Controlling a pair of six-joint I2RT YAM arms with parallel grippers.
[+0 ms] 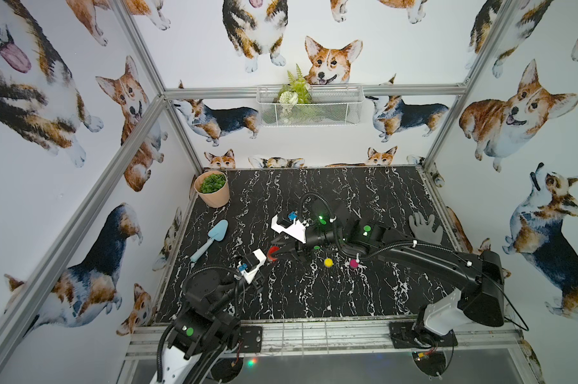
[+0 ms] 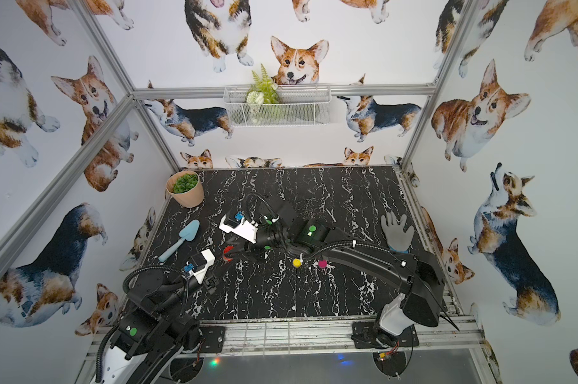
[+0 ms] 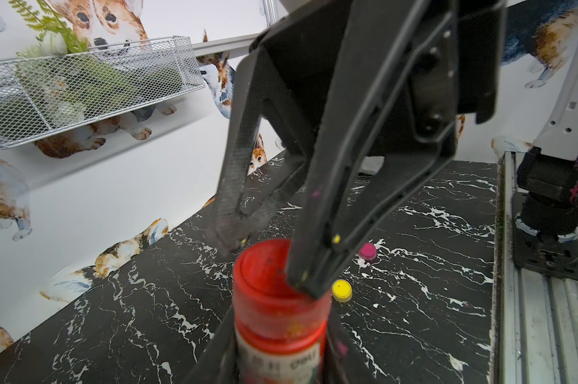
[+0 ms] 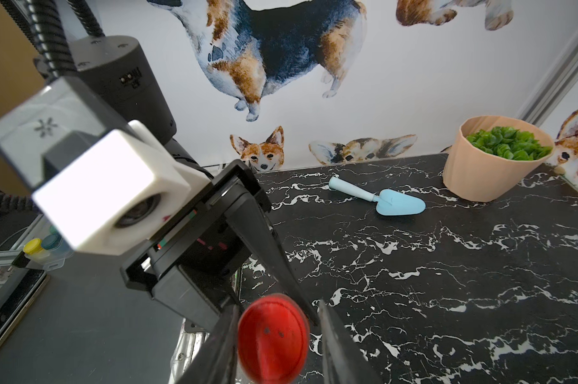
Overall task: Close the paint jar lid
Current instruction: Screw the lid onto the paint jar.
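A: The red paint jar (image 3: 278, 335), bottom centre of the left wrist view, is clenched in the left gripper (image 3: 281, 360), with its lid (image 4: 273, 337) on top.
B: The right gripper (image 4: 277, 309) brackets that lid. I cannot tell whether it is truly gripping.
A: An off-centre squeeze could cock the lid or twist the jar loose.
B: Then paint spills on the table (image 3: 414, 299), by the yellow pot (image 3: 342, 290).

Corgi-print walls (image 1: 397, 50), aluminium frame (image 1: 214, 93), black marble tabletop (image 1: 347, 299), wire basket (image 1: 334, 109).
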